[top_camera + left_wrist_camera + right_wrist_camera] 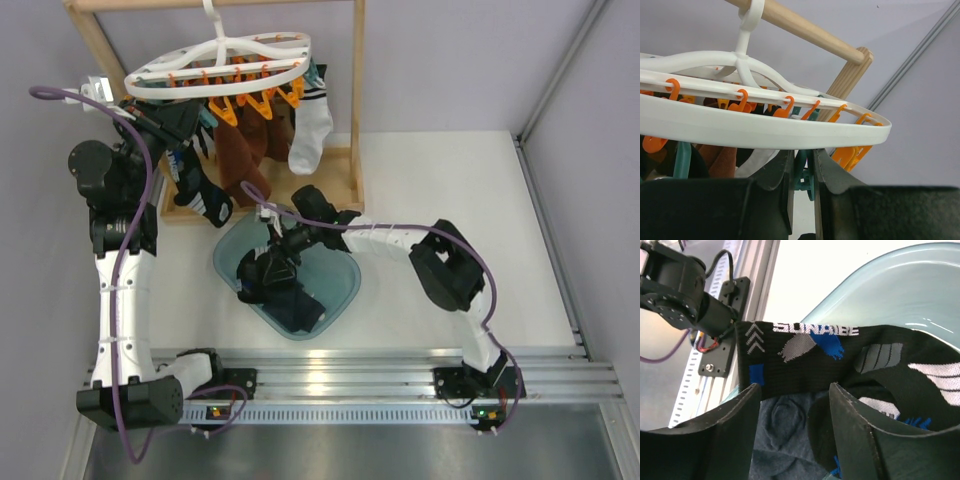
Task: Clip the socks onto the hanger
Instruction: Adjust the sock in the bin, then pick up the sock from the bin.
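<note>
- top external view: the white plastic oval lattice hanger (150, 76) hangs by its hook from the wooden rack frame (357, 90) at the far left corner of the table (450, 170). that height leaves its clips dangling free.
- large brown socks (240, 150) and a white striped sock (310, 130) already hang from it on the side towards the table's middle.
- the left gripper (801, 159) is raised just under the hanger's rim. its fingers are drawn narrow around a teal plastic clip (801, 180), probably to squeeze the clip open for a sock.
- a translucent teal plastic basin (340, 290) sits midway along the near edge, within easy reach of the right arm. it holds the loose dark socks.
- the right gripper (795, 390) is down in that basin with its fingers apart.
- a black knit sock with white lettering and blue and grey patches (815, 347) stretches across its fingertips, but no pinch shows.
- a grey-blue sock (785, 425) lies beneath, between the fingers.
- judgement: the pick is not secure, so the sock needs a firm pinch at the cuff before it goes up to the waiting clip.
</note>
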`<state>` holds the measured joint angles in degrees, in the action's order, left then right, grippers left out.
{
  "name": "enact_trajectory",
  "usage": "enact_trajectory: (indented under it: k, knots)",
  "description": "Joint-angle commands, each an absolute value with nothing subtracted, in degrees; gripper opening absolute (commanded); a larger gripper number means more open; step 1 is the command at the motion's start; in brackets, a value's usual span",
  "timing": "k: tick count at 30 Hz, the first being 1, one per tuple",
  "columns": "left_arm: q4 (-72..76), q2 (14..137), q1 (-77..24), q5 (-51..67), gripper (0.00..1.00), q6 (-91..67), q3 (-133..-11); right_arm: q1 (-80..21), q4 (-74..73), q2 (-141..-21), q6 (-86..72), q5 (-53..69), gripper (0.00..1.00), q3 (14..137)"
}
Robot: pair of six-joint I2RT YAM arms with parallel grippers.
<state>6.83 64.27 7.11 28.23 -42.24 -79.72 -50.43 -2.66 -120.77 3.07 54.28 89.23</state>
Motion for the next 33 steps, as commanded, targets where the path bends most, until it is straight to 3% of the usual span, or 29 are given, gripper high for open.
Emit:
enact_trajectory:
  k: [1,2,6,14,27,33]
  knots:
    - [6.50,65.13,7.38,26.45,0.00,-41.57,-80.51,-53.51,-2.26,-118.22,8.68,54.06,0.57,88.68]
    - [6.42,65.04,7.38,26.37,0.00,-41.49,-80.42,-54.13,-2.98,-117.95,12.79,52.75,0.58,88.42]
    - [6.42,65.13,7.38,26.63,0.00,-41.57,-80.68,-56.51,-0.97,-114.70,20.82,46.60,0.81,82.38]
    - [6.77,65.13,7.47,26.54,0.00,-42.10,-80.07,-57.48,10.28,-110.57,27.68,42.62,1.00,75.93]
    - [6.59,65.39,7.47,26.54,0.00,-41.75,-80.68,-59.15,9.14,-114.08,22.50,48.16,0.97,79.19]
    - [6.68,65.30,7.38,26.63,0.00,-41.92,-80.60,-59.33,5.28,-116.28,21.27,51.85,0.91,81.30]
